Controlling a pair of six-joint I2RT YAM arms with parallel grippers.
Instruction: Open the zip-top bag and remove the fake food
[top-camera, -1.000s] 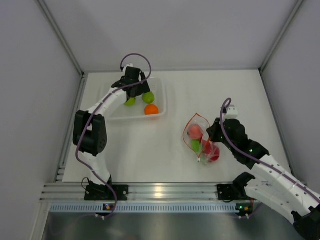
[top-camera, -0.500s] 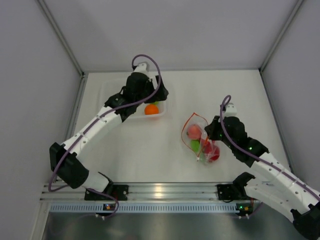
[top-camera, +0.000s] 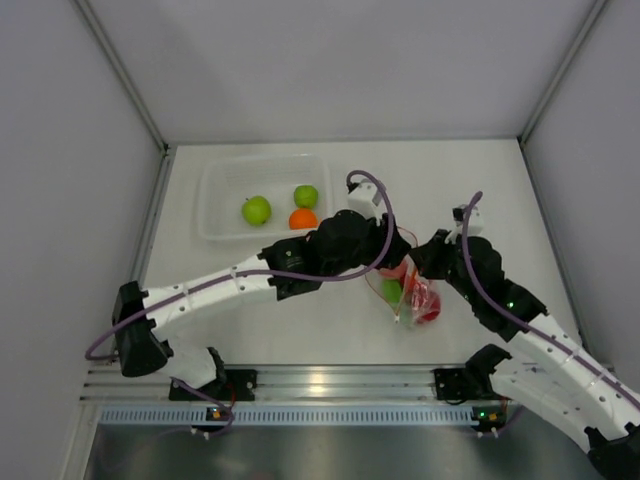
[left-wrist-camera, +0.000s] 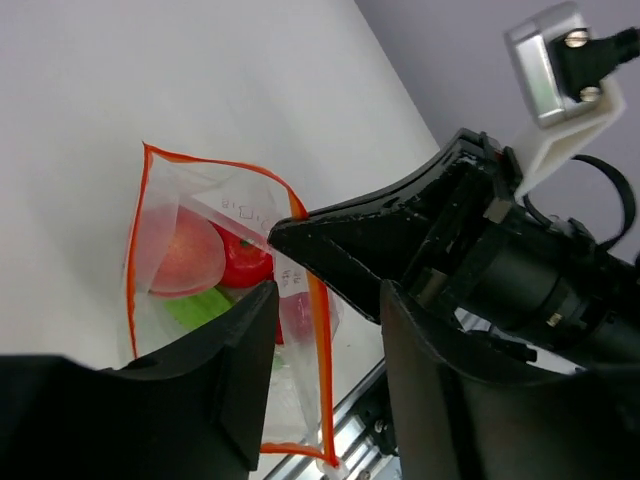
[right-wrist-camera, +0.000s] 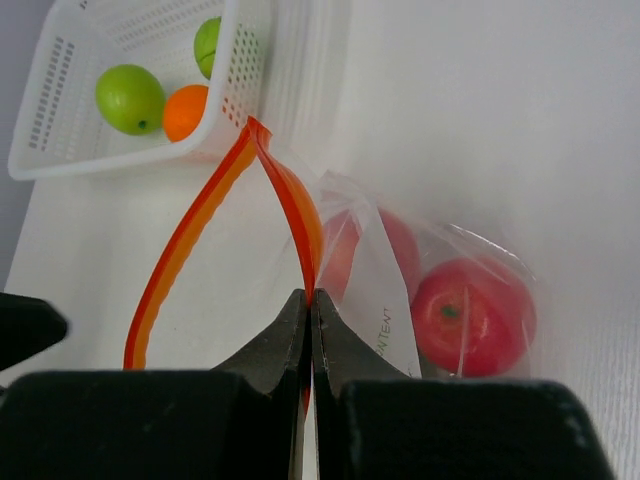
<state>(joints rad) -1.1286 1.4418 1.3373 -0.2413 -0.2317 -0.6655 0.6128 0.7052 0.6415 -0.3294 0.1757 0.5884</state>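
Overhead and wrist views. The zip-top bag (top-camera: 408, 290) lies on the white counter (top-camera: 450, 180) with its mouth open, the orange-red zipper strip forming a loop.

The right gripper (right-wrist-camera: 308, 300) comes at the bag from its right. Its jaws are together, pinching one side of the zipper strip and holding that lip up off the counter. Seen from the left wrist, the same gripper shows as a black wedge whose tip meets the strip at the bag's upper right edge.

The left gripper (left-wrist-camera: 325, 340) hangs over the bag's mouth on a long reach across the counter. Its jaws stand apart, with the near side of the zipper strip showing in the gap between them. Whether either finger touches the plastic cannot be told.

Part of the fake food sits inside the bag — a pink fruit (left-wrist-camera: 185, 255), a red fruit (right-wrist-camera: 470, 315) and a green fruit (top-camera: 391, 290), pressed close together.

The rest lies well apart from the bag, up and to its left in the overhead view. There a white perforated tub (top-camera: 215, 225) holds two lime-green fruits (top-camera: 257, 210) and one orange fruit (top-camera: 303, 219). The orange fruit is the nearest of these to the bag.
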